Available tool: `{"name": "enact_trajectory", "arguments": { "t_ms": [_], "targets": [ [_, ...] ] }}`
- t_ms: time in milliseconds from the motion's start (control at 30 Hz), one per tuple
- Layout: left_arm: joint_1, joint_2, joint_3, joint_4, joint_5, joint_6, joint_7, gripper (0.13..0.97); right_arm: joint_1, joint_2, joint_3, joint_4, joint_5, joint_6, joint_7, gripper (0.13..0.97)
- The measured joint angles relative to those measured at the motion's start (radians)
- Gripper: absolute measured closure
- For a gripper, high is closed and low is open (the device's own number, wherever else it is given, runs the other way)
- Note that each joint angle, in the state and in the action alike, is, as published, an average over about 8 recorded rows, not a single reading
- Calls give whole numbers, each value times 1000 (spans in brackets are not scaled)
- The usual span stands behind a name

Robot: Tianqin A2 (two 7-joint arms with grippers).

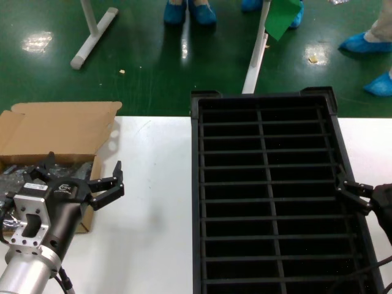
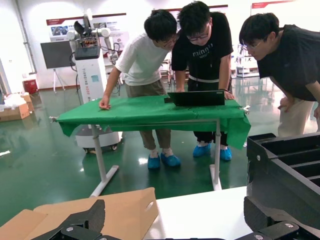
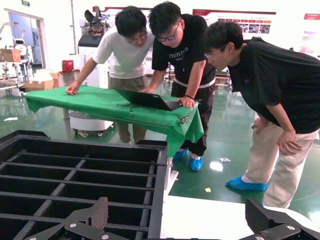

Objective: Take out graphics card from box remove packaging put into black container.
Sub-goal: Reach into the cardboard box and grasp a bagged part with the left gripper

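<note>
You can read "ninni" across the middle man's black shirt (image 2: 202, 50), nothing else legible. Your white worktop (image 1: 153, 202) stands on a glossy green floor (image 1: 147, 61). The box (image 1: 55, 131) sits at nine o'clock, bagged cards (image 1: 15, 177) inside; the crate (image 1: 269, 196) fills three o'clock. Left tool (image 1: 82, 177) hangs spread at the box's right edge; right tool (image 1: 350, 191), spread, is at the crate's right wall.

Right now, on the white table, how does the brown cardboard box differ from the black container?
The box is brown corrugated cardboard with an open flap; the black container is black and split by thin walls into two columns of narrow slots. The box is much smaller. The box holds dark items; the container's slots look empty. The left gripper is at the box, the right gripper at the container's edge. Both sit on the white table.
</note>
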Motion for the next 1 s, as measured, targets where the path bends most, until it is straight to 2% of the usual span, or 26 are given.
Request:
{"name": "enact_trajectory", "arguments": {
  "t_ms": [1000],
  "targets": [
    [1, -2, -3, -1, 0, 1, 1, 132, 0, 0, 0, 0, 0, 0, 0, 129]
  ]
}}
